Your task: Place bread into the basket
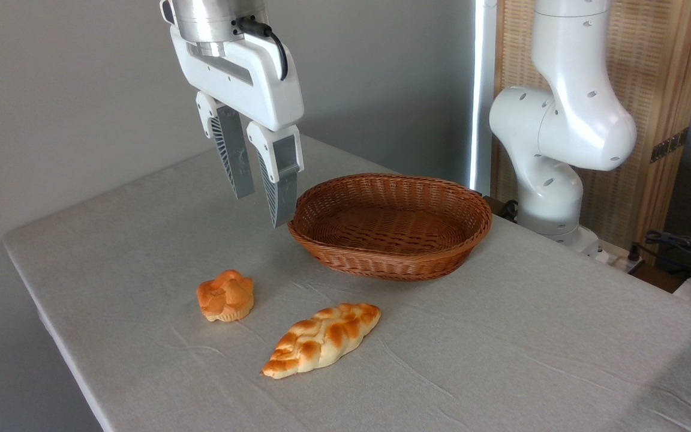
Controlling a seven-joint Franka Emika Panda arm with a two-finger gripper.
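A: Status on the gripper [261, 210]?

B: Up in the air, fingers pointing down, spread with a clear gap between them — nothing held. It hangs over the table [501, 360] just left of the wicker basket [345, 255], fingertips about level with the basket's rim in this view. Not touching anything.

A: And the bun?

B: The bread [225, 295] sits on the tablecloth, upright, knotted orange top up, paler ridged base down. It's toward the front of the table, left of centre, below and slightly left of the gripper in the picture. Well apart from the fingers.

A: Distance to the basket?

B: Near, not touching. Basket is behind and to the right of it — oval, brown, shallow, flared sides. Inside looks bare; I see only the woven bottom.

A: Anything else on the table?

B: One braided loaf [321, 339], golden and cream, lying diagonally just right of the bun and in front of the basket. Clear gap to both.

A: Arm?

B: White arm base [552, 162] stands beyond the far right edge of the table, behind the basket. Some cables [681, 246] beyond it at the right edge. Cloth is light grey, lightly creased.
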